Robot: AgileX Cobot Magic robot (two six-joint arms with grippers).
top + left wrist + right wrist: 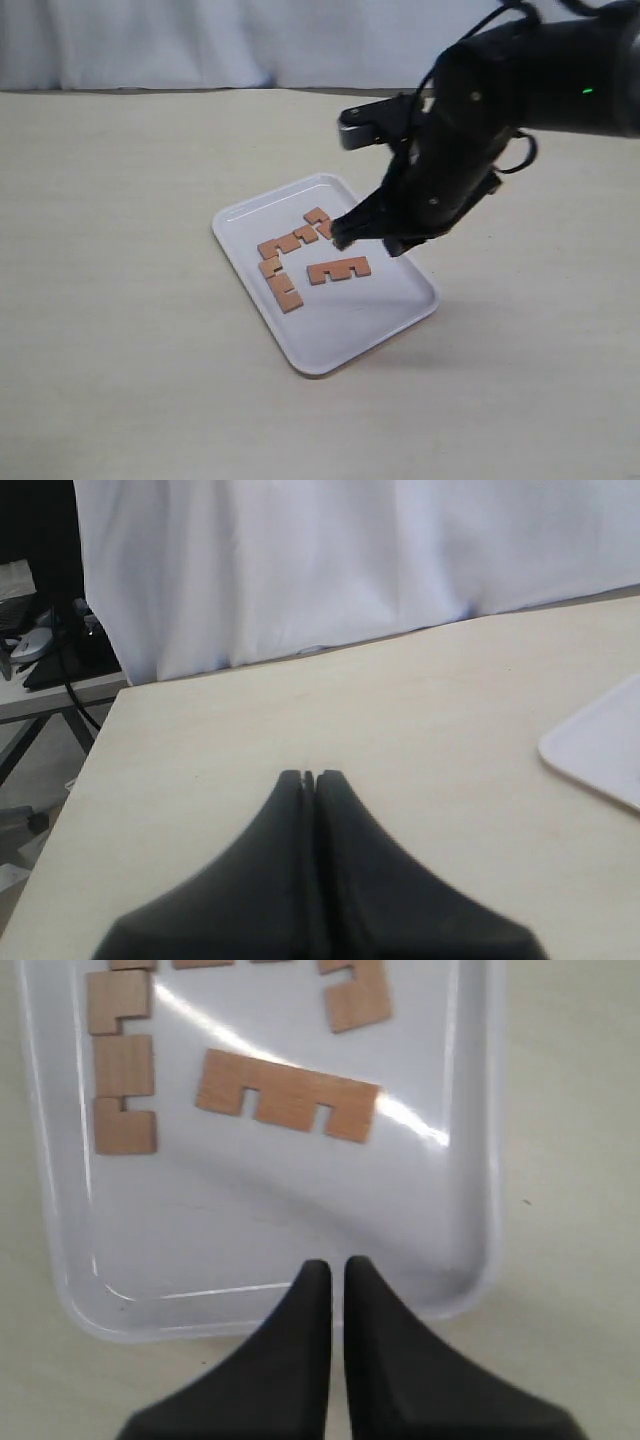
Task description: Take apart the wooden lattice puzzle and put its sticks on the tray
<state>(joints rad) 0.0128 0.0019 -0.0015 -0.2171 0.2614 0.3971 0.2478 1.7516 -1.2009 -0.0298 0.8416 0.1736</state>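
The white tray point(340, 322) lies mid-table, and the wooden lattice puzzle is no longer assembled. Its reddish-brown notched sticks rest apart on the tray: one E-shaped stick point(338, 270) near the middle, one point(281, 285) along the left rim, one point(288, 241) and one point(319, 219) toward the far corner. My right gripper point(345, 235) hovers over the tray's right side, fingers almost together and holding nothing. In the right wrist view it point(330, 1265) sits above the tray's rim point(280, 1305), short of the E stick point(288, 1095). My left gripper point(309, 776) is shut and empty over bare table.
A tray corner point(600, 745) shows at the edge of the left wrist view. White curtain point(200, 40) backs the table's far edge. Beyond the table's side edge are dark cables and clutter point(40, 640). The right arm's black body point(500, 110) looms over the tray's far right.
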